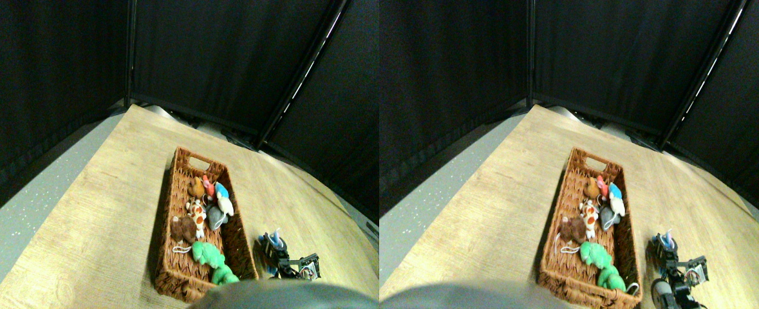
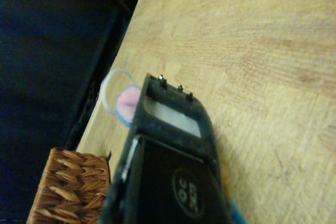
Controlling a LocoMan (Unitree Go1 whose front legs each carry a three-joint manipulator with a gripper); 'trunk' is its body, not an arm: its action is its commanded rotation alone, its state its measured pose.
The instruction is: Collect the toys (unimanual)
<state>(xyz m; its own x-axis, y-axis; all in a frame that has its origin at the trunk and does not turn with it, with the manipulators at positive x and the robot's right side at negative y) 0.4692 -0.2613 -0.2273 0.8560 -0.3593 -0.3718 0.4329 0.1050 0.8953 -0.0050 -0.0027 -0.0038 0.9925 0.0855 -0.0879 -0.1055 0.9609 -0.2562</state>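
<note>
A long woven basket (image 1: 163,212) lies on the wooden table with several toys inside: green ones (image 1: 208,254) nearest me, a brown one (image 1: 184,228), a spotted one (image 1: 197,212), a grey one (image 1: 215,217), and blue (image 1: 223,196), red (image 1: 208,185) and orange (image 1: 196,188) ones farther back. Just right of the basket, my right gripper (image 1: 277,250) is shut on a small blue toy (image 1: 271,241) with a white loop. In the wrist view the toy's pink patch (image 2: 127,103) and its loop (image 2: 111,80) peek past the dark jaw tip, with the basket corner (image 2: 71,187) beside it.
Black curtains close off the back and both sides. A grey speckled floor strip (image 1: 25,219) runs along the left of the wooden table (image 1: 96,212). Bare wood stretches right of the gripper and behind the basket.
</note>
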